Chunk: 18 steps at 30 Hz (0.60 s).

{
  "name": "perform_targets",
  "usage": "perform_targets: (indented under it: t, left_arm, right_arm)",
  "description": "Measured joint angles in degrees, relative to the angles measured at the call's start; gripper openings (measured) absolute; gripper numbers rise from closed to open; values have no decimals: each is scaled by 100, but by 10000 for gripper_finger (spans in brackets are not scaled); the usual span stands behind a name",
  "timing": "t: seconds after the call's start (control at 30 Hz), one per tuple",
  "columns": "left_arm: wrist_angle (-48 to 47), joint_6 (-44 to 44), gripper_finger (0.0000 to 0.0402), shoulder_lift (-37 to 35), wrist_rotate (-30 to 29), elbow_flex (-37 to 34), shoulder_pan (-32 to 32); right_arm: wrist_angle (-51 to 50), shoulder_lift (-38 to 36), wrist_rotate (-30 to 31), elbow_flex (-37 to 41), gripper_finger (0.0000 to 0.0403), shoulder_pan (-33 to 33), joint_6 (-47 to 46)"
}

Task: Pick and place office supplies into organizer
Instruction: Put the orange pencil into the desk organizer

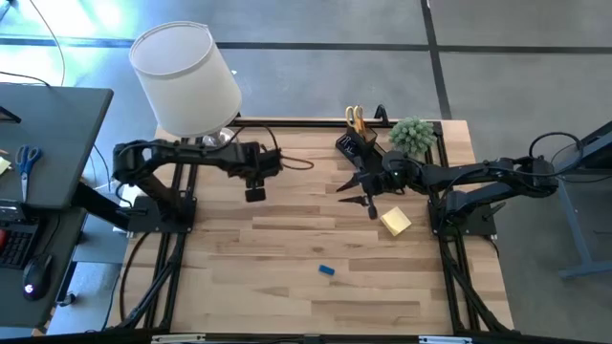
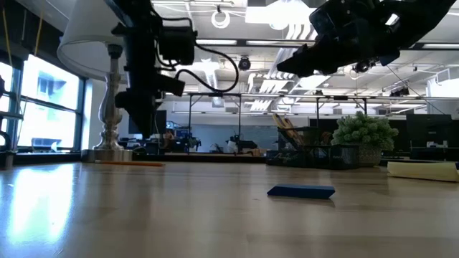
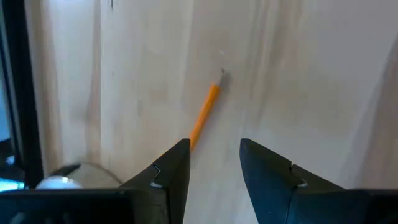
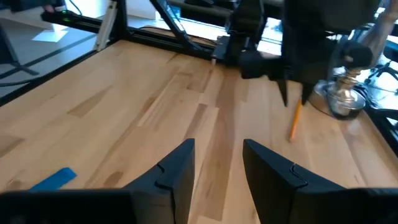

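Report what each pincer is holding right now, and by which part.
Nothing is held. The left pincer hangs open above the orange pencil lying on the table; the right pincer is open and empty over bare wood.

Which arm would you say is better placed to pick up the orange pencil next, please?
Left. Its hand hangs open right above the orange pencil near the lamp; the right hand hangs empty by the organizer, farther away.
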<state>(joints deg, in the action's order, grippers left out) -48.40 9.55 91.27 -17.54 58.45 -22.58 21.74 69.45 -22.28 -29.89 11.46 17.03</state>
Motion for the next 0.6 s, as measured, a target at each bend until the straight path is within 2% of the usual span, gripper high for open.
perform_targets:
  t: [0.1, 0.3, 0.6]
  left_arm:
    - [96, 257, 129, 167, 356, 1, -298]
    - [327, 511, 129, 610, 626, 1, -799]
    - [637, 716, 129, 1103, 825, -1, -967]
  right_arm:
    - [0, 0, -46, 0, 129, 0, 111]
    - [-11, 0, -46, 0, 129, 0, 147]
    - [-35, 0, -46, 0, 129, 0, 145]
